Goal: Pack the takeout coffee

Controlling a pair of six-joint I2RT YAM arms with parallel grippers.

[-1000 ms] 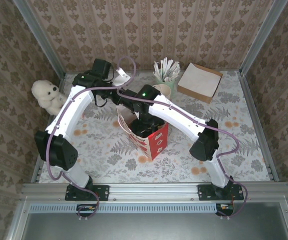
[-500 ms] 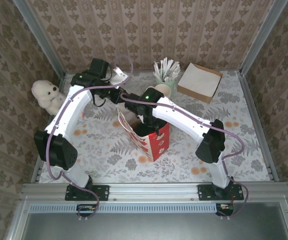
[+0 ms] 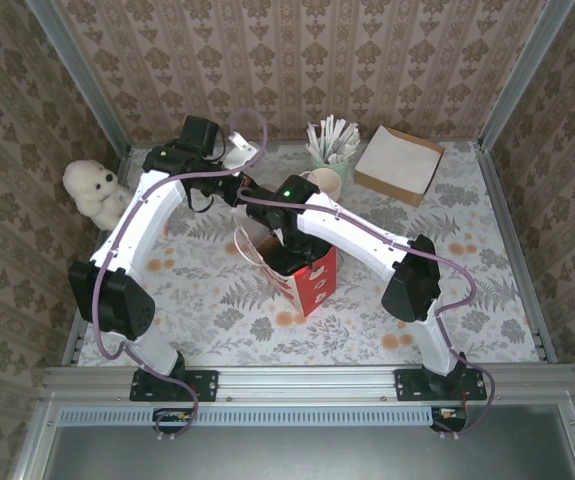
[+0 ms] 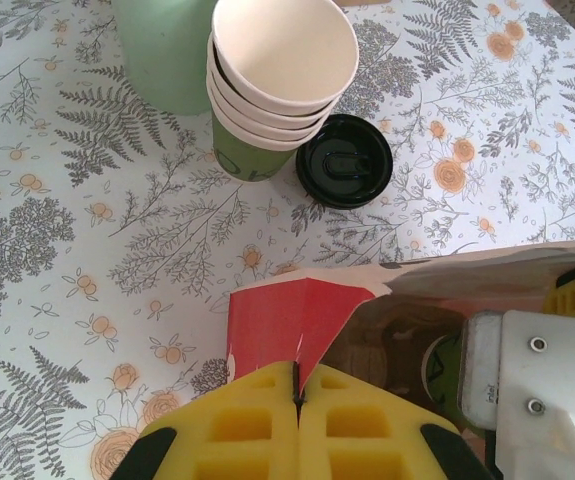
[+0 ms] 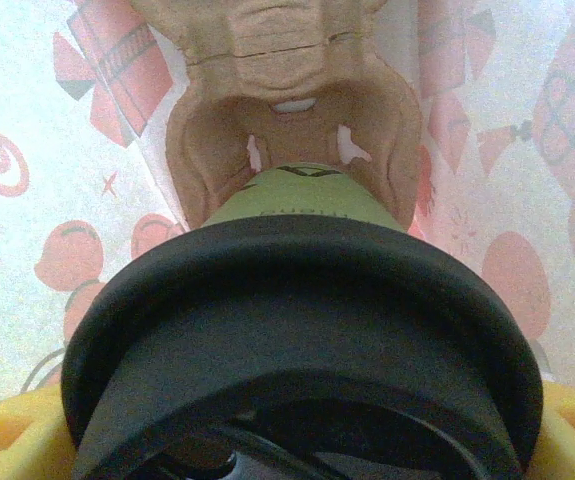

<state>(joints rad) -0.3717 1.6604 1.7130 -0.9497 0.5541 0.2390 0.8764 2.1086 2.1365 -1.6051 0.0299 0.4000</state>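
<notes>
- takeout coffee, dark green under its black lid, is hanging inside the red-and-white paper bag. the right gripper is clenching it, with yellow pads showing at either side of the lid.
- below the cup, a brown pulp drink carrier is lying on the bag's floor. the cup is hanging clear of it, so it is not yet resting in a pocket.
- left gripper is pinching the red rim flap of the bag, pads shut on the paper, and is holding the mouth open for the other arm.
- over the last second the right arm's elbow has been swinging out a little and coming back in, while its wrist is staying planted in the bag's mouth. the bag is keeping upright in about the same spot on the table.
- that small shift is looking to me like a fine adjustment over a carrier pocket rather than a retreat. the packing is nearly done, with the release still pending.
- beyond the bag, a stack of cream paper cups and a loose black lid are sitting just beside each other, untouched.
- next move is probably calling for a straight lowering until the base is seating, then an opening of the pads. a tilted cup could be catching the carrier's edge.
</notes>
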